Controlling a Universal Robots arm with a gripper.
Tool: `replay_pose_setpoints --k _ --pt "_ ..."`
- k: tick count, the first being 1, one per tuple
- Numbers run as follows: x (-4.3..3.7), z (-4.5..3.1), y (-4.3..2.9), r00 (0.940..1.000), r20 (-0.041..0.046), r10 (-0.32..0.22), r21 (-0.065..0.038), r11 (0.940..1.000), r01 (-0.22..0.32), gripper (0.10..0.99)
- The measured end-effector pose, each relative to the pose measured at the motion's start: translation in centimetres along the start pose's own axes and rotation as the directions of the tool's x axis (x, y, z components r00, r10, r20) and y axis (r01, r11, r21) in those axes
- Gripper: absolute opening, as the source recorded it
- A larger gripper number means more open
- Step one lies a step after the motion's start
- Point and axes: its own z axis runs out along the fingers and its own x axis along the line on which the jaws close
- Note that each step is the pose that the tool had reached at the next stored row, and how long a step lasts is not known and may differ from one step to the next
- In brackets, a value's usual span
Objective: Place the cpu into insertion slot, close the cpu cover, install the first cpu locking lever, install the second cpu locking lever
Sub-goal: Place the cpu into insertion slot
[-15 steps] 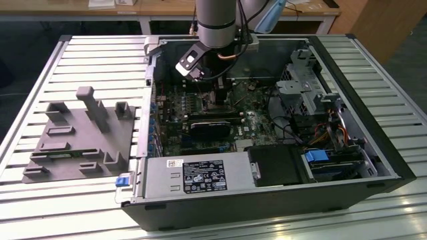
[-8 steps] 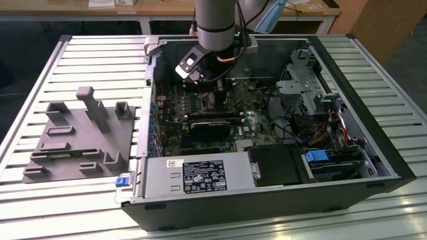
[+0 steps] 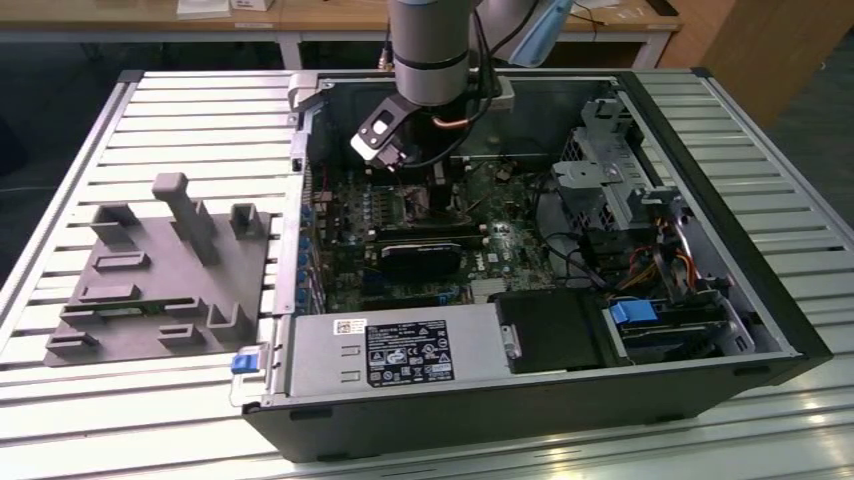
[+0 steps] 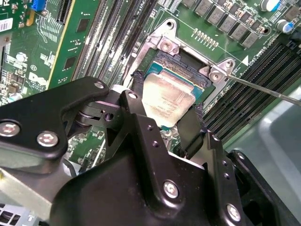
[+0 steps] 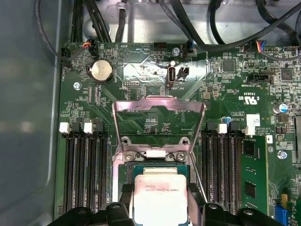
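The arm (image 3: 430, 50) reaches down into an open computer case (image 3: 534, 420) that lies on a slatted metal tabletop (image 3: 134, 120), with a grey moulded fixture (image 3: 160, 270) beside it toward the exterior view's left. In the second wrist view the claw (image 4: 167, 99) is clenched on the cpu (image 4: 165, 94), one black finger against each of two opposite edges, silvery face up. The cpu is within the outline of the insertion slot (image 4: 184, 68) on the green motherboard (image 5: 141, 70); I cannot tell whether it is fully seated. In the first wrist view the cpu cover (image 5: 159, 100) stands swung up and open at the far side of the slot. A thin metal rod (image 4: 263, 89) juts out sideways from the slot's corner. Long dark memory slots (image 5: 82, 174) flank the slot on both sides.
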Motion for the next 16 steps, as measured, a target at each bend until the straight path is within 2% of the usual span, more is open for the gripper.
replay_pose_setpoints --k 16 --pt "0.22 0.75 -0.21 1.0000 -0.0013 0.000 0.000 1.0000 0.000 0.537"
